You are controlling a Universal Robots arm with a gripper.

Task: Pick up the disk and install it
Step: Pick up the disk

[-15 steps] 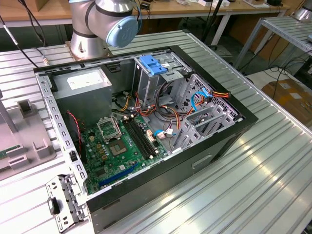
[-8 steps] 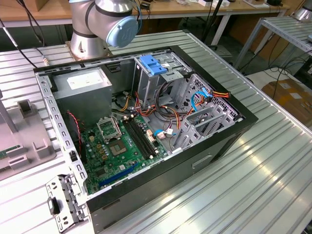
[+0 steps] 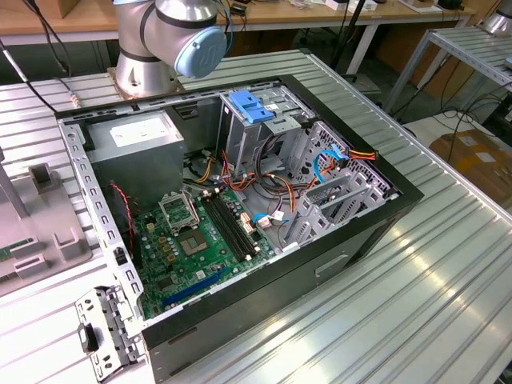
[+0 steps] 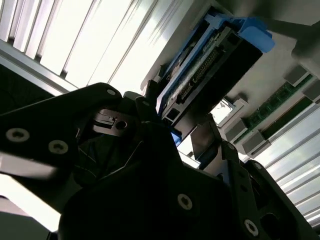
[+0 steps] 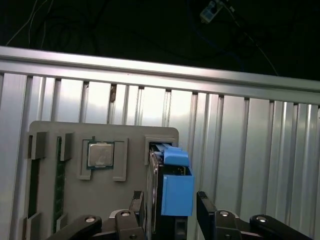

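In a slot of the grey plastic tray [image 5: 132, 165] on the aluminium bench [image 5: 250, 165]: flat silver-metal disk [image 5: 176, 194] with blue plastic carrier frame, on edge. Black fingers [image 5: 205, 210] part open on either side of it, not yet gripping.

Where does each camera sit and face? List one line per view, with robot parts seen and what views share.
Exterior view: off the arm, high, looking down into the open black computer case; the arm's silver-and-blue joint shows.
First wrist view: on the arm, facing the flat grey metal disk in its blue plastic frame, upright in the grey plastic tray; black gripper shows.
Second wrist view: on the arm, looking past the gripper at the disk.
Both wrist views share disk, tray and gripper.
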